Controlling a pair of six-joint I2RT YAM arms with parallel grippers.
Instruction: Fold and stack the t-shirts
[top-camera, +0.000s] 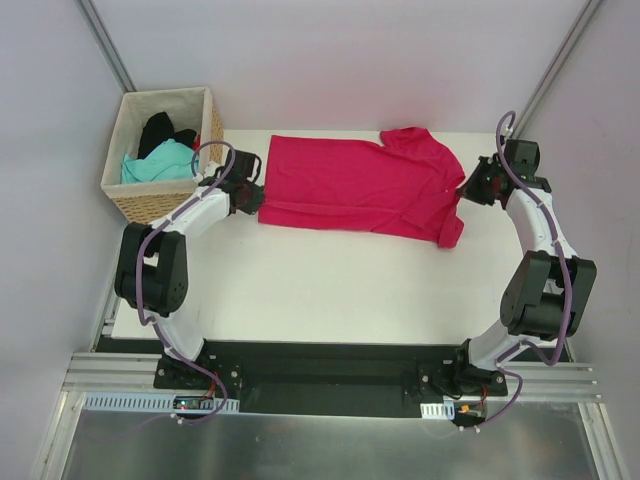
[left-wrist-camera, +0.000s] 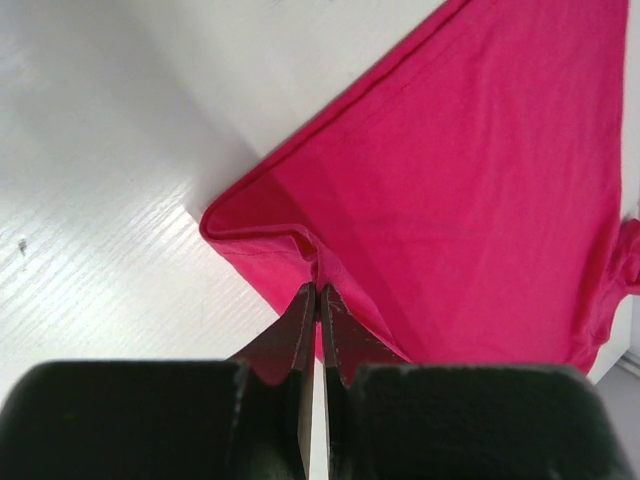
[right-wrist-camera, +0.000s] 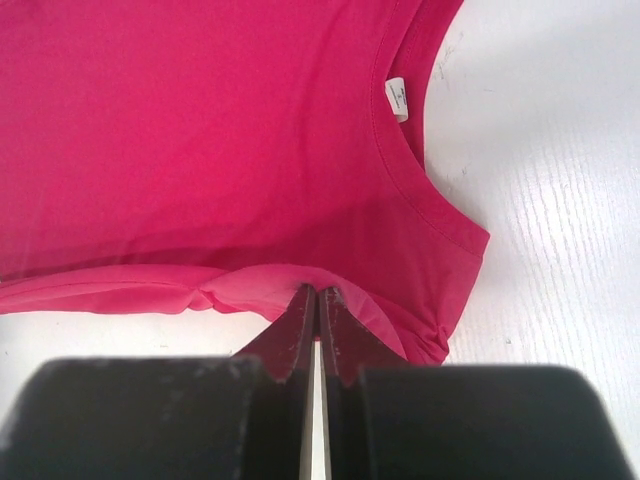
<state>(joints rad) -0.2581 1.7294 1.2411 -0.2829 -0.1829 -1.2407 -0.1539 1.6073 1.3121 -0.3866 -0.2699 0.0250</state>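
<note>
A crimson-pink t-shirt (top-camera: 360, 185) lies spread across the far half of the white table, hem to the left and neck to the right. My left gripper (top-camera: 256, 196) is shut on the shirt's hem edge; in the left wrist view the cloth (left-wrist-camera: 480, 200) puckers up where the gripper (left-wrist-camera: 318, 288) pinches it. At the other end my right gripper (top-camera: 464, 190) is shut on the shirt's edge near the neck. In the right wrist view a fold of the shirt (right-wrist-camera: 200, 150) is caught at that gripper (right-wrist-camera: 318, 292), with the white neck label (right-wrist-camera: 397, 98) beyond.
A woven wicker basket (top-camera: 205, 105) stands at the table's far left, close behind my left arm. It holds a teal t-shirt (top-camera: 160, 165) and a black t-shirt (top-camera: 165, 130). Bare white tabletop (top-camera: 330, 280) lies between the shirt and the arm bases.
</note>
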